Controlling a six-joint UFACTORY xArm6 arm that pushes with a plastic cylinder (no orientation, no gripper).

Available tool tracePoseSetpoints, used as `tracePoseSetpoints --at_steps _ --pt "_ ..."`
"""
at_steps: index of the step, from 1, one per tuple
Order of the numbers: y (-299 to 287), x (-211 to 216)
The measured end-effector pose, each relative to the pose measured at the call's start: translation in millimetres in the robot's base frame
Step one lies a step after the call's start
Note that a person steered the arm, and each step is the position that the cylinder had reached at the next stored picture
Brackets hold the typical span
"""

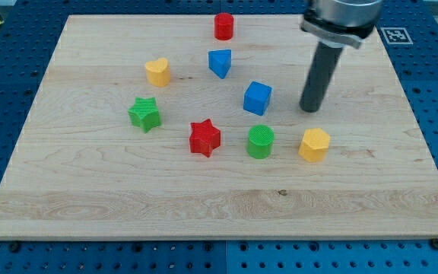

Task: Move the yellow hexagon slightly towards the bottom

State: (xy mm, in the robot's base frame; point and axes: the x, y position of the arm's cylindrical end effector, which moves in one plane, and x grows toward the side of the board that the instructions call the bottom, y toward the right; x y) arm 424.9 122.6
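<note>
The yellow hexagon [314,144] lies on the wooden board [90,198] at the view's right of centre. My tip [309,109] stands just above it in the view, a short gap apart and slightly to its left. The rod rises from there to the arm at the view's top right. A green cylinder [260,141] sits to the left of the hexagon.
A blue cube [257,97] is left of my tip. A red star [204,138], a green star [144,114], a yellow heart-shaped block [157,72], a blue block [220,62] and a red cylinder [223,26] lie further left and up.
</note>
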Motion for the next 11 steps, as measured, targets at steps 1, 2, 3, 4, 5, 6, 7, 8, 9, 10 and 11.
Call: tracePoseSetpoints --at_steps 1,2,3,4,5,6,7,8,9,10,11 --pt "-16.7 -1.2" --pt "-16.8 -1.2" --pt "-26.2 9.6" --pt "-47.0 39.7" --pt "-48.9 42.8" --pt "-30.0 46.4" --pt "15.9 52.2" --pt "49.6 65.1" --pt "35.9 71.3" --pt "3.3 64.3" --pt "-11.1 48.2"
